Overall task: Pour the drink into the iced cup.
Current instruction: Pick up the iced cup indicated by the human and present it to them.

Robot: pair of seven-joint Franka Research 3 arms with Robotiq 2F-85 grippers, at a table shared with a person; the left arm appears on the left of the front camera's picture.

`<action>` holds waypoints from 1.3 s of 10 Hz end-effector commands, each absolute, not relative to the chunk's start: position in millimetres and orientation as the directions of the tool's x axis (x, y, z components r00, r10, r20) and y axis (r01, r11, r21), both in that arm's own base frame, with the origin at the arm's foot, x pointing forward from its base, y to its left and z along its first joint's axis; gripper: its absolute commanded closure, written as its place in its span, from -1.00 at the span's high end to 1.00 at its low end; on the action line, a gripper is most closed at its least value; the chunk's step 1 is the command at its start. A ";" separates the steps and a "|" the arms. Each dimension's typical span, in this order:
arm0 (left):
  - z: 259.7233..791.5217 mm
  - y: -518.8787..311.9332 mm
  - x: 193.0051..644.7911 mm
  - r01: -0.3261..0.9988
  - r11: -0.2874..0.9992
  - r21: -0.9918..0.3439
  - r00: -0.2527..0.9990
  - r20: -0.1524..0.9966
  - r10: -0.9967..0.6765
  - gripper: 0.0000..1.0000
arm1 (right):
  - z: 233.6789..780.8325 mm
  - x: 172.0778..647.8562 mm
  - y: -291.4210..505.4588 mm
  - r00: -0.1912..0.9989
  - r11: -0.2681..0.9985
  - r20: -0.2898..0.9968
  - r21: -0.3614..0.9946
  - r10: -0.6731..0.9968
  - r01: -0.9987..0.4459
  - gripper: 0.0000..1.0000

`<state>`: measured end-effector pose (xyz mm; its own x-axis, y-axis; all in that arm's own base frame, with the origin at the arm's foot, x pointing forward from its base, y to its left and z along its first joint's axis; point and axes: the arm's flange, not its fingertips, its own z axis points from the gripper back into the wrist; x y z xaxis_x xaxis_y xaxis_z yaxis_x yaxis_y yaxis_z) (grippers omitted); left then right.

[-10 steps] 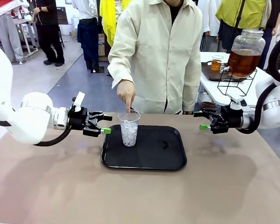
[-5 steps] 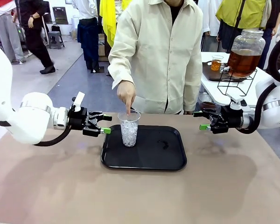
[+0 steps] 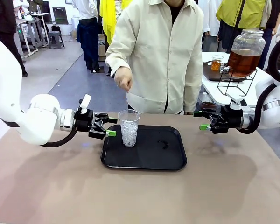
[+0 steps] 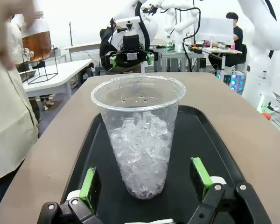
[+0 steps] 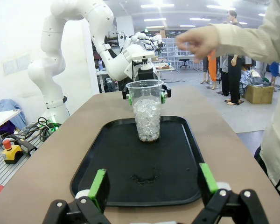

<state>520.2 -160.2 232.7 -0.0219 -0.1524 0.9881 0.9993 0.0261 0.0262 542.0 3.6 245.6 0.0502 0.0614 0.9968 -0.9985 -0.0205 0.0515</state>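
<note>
On the black tray (image 3: 172, 161), near its far-left corner, the iced cup (image 3: 129, 128) stands upright, part-filled with ice cubes and with no amber liquid in it.

Left gripper (image 3: 111, 127): over the tray's left edge, level, fingers apart and empty. From its wrist, the green pads (image 4: 90, 183) sit short of the cup wall on either side, so the cup is ahead of them and not yet between them.

Right gripper (image 3: 201, 120): off the tray's right side, fingers apart, holding nothing.

The drink (image 3: 242, 63) sits in a glass jar (image 3: 246, 42) on a separate table, well beyond the tray's far-right corner.

Person's hand (image 3: 123, 78): raised above the tray's far edge, clear of the cup.

Judgement: the step in hand is securing the cup with the left gripper.
- Advance straight and level so the cup stays centred between the pads.
- Take it around mid-wall. Thin clear plastic will likely buckle, so close only until it is held.
- Keep it upright, because loose ice can shift the weight.
- The drink has yet to be brought over the tray.
</note>
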 end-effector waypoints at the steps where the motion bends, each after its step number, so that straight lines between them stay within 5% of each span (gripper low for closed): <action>1: 231.6 -169.9 528.5 0.999 0.031 0.020 -0.015 0.988 -0.154 1.00 | 248.1 542.4 5.4 0.055 -0.022 0.996 0.056 0.065 -0.998 1.00; 13: 224.3 -197.5 531.2 0.999 0.044 0.031 -0.026 0.992 -0.125 1.00 | 248.1 542.4 5.4 0.055 -0.022 0.996 0.056 0.065 -0.998 1.00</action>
